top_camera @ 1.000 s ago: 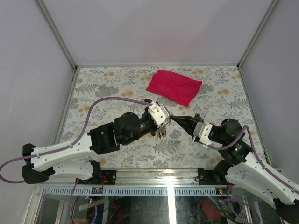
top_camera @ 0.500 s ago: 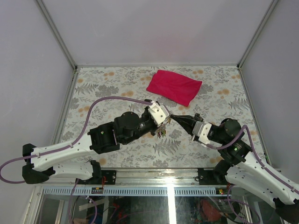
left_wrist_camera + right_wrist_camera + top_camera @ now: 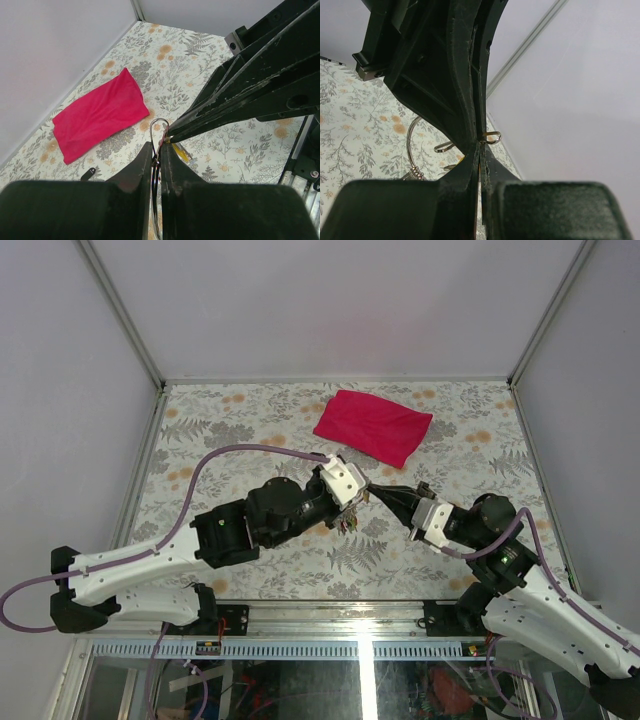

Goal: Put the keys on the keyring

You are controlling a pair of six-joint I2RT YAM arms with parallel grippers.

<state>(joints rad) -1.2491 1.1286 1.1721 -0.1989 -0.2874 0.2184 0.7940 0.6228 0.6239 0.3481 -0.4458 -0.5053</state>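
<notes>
Left claw [image 3: 157, 146] is pinching the thin wire of the keyring [image 3: 160, 119] between almost closed fingers, holding it above the bench [image 3: 220, 430] while the bunch of keys [image 3: 347, 525] on it is dangling underneath. Right claw [image 3: 479, 150] is pressing fully shut and meeting the left one tip to tip. A small wire loop [image 3: 493, 137] is poking out just beside its fingertips. A yellow key [image 3: 181, 152] is showing just below its tip in the left wrist view, though I cannot tell whether the claw is gripping it. Threading is the step in hand, by my judgement. The next move is calling for lining the key's hole up with the ring's free end and sliding it along the wire while the left claw is steadying the ring. A magenta cloth [image 3: 372, 426] is lying well apart, farther back.
</notes>
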